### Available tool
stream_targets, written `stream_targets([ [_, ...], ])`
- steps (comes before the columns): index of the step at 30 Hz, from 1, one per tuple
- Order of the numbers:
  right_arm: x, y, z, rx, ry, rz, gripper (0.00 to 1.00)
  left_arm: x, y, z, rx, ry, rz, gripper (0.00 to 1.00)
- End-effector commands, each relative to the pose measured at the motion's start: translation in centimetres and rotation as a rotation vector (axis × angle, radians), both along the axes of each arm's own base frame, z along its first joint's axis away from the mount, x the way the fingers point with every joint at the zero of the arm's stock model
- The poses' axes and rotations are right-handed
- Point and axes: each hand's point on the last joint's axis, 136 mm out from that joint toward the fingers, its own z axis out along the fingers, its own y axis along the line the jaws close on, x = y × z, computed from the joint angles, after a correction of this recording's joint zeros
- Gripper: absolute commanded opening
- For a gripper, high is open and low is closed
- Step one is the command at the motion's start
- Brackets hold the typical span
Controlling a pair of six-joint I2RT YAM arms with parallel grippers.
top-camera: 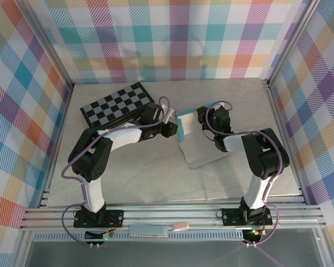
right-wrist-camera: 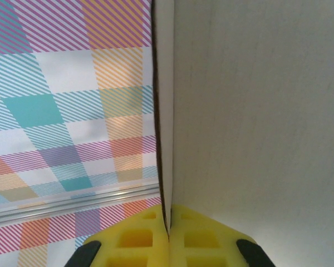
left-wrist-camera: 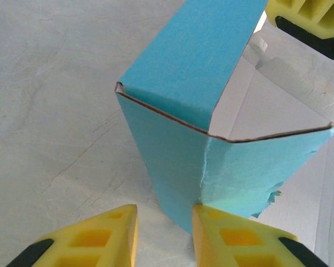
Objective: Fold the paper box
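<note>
The paper box (top-camera: 197, 146) is being supported by the table (top-camera: 156, 183) just to the right of the checkerboard (top-camera: 119, 104), near that board's right-hand end. It is only partly formed. A pale panel is being shown flat on the table, and a turquoise wall is being held upright along the edge facing the checkerboard. In the left wrist view, two turquoise walls are being shown meeting at a folded corner, with the paler inside behind them.

The left gripper (left-wrist-camera: 162, 222) is being held between the checkerboard and the box, low against that turquoise corner. Its jaws are being held apart by a narrow gap, through which the table is being seen. The card's corner is being shown just beside or touching one finger (left-wrist-camera: 228, 236); which cannot be told. Nothing is being pinched.

The right gripper (right-wrist-camera: 168, 217) is being held at the side of the box away from the checkerboard. Its jaws are being pressed together on a thin pale edge of the card, and the box is being gripped there.
</note>
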Motion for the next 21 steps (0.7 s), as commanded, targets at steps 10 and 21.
stream_targets([
  [10,-0.3,0.3,0.8,0.024,-0.03,0.004,0.0,0.0,-1.5,1.6,-0.118,-0.049,0.043,0.37],
  [21,0.2,0.4,1.2,0.039,-0.034,-0.003,0.0,-0.7,-1.7,1.7,-0.226,-0.07,0.06,0.39],
])
